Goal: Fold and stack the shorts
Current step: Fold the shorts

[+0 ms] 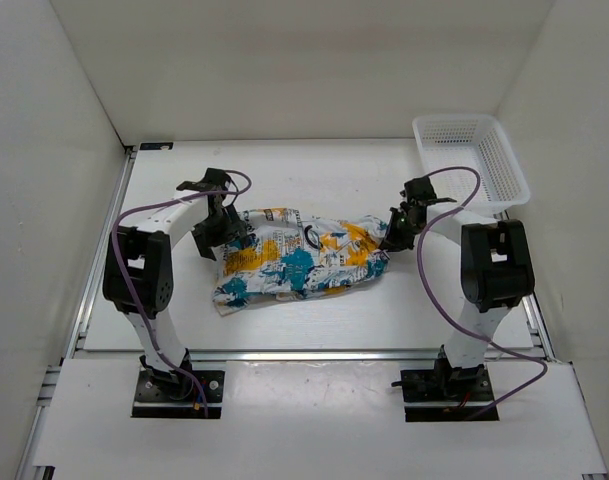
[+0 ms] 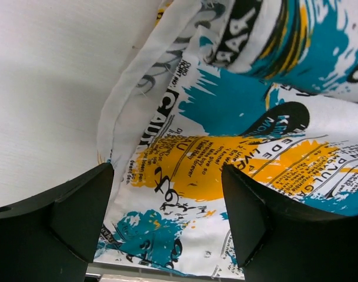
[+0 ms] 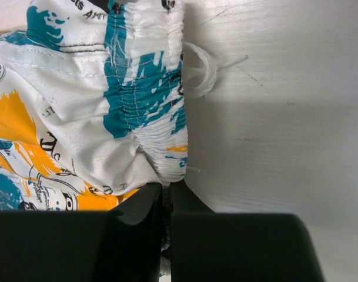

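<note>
The shorts (image 1: 299, 262), white with a teal, orange-yellow and black print, lie crumpled across the middle of the table. My left gripper (image 1: 227, 232) is at their upper left corner, open, its jaws wide apart over the printed fabric (image 2: 196, 158) with nothing between them. My right gripper (image 1: 392, 238) is at the right end of the shorts, shut on the gathered elastic waistband (image 3: 161, 147). A white drawstring loop (image 3: 197, 71) sticks out beside the waistband.
A white plastic mesh basket (image 1: 504, 160) stands at the back right corner of the table. White walls close in the left, back and right. A metal rail (image 1: 304, 355) runs along the near table edge.
</note>
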`<act>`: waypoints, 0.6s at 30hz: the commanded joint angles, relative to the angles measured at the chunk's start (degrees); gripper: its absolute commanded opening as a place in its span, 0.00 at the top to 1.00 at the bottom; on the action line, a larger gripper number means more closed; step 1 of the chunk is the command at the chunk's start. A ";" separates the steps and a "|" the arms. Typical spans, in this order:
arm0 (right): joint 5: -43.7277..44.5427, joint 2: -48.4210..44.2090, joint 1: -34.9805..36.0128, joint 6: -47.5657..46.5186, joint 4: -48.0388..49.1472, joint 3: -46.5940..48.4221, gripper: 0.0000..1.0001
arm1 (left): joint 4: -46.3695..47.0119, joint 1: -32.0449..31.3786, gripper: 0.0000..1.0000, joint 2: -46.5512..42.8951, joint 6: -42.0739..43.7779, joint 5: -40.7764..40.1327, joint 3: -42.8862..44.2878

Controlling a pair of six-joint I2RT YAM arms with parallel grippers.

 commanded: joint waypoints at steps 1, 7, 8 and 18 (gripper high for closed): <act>8.04 -2.57 0.26 -1.90 -3.79 2.78 1.00 | 1.21 0.65 0.15 -3.69 0.59 0.34 -0.38; 16.04 -7.84 0.78 -4.80 -12.67 9.45 1.00 | 0.69 1.79 0.15 -5.81 1.82 0.34 -0.91; 17.09 -8.72 0.79 -4.80 -13.72 10.60 1.00 | 0.68 1.79 0.15 -5.81 1.82 0.86 -0.91; 30.97 -8.47 13.33 -4.80 -25.76 28.61 1.00 | 0.16 1.79 0.15 -7.48 2.88 2.01 -0.38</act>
